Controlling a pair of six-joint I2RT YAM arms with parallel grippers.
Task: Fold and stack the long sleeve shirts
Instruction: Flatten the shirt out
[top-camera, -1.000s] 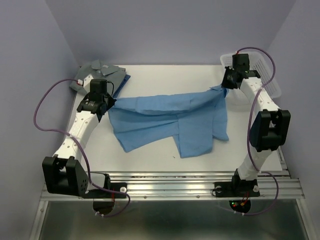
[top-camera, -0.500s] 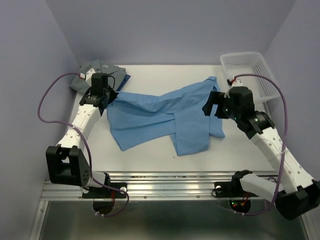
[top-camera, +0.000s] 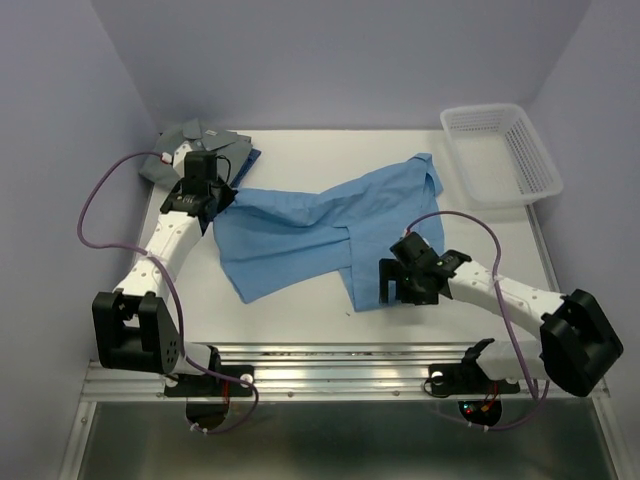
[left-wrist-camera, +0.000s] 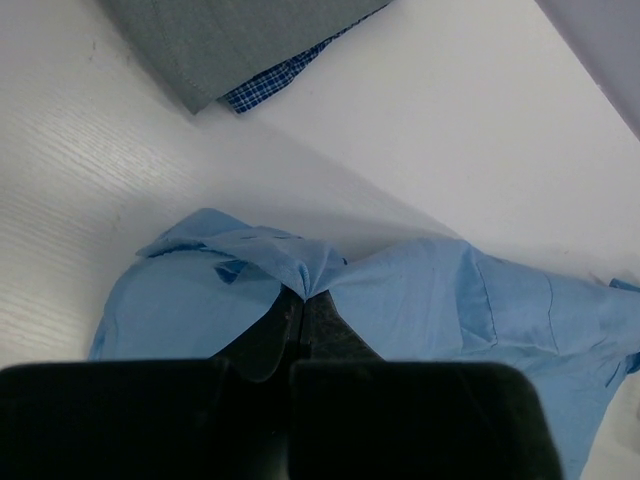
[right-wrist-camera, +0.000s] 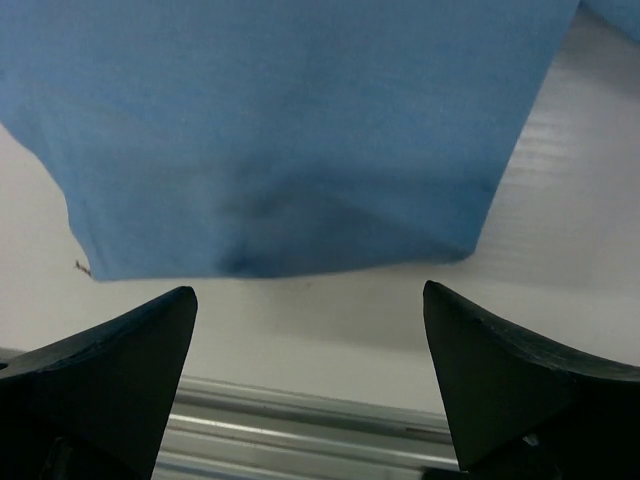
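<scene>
**Sky-blue cloth: catch the near hem**

The light sky-blue shirt (top-camera: 330, 235) lies opened on the table (top-camera: 330, 150), left of the white mesh basket (top-camera: 500, 155) and nearer to the arm bases than it. Far left of the basket, the grey-green shirt (top-camera: 200, 140) sits folded on the darker blue shirt (top-camera: 252, 157).

I judge the step in hand is to grasp the hem of the sky-blue shirt that lies farthest in front of the basket. Lower your right gripper (right-wrist-camera: 307, 300) straight down, take the edge well inside the fingers, and close fully before you lift. Let your left gripper (left-wrist-camera: 303, 300) hold firm, so the cloth is tight between both grippers.

The right fingers are spread wide and hold nothing; they hover just over that hem. The right arm is folded, its elbow bent out to the right, in front of the basket. The left fingers are clenched on a bunched corner of the shirt, on the side away from the basket. The left arm reaches forward with a bent elbow.
</scene>
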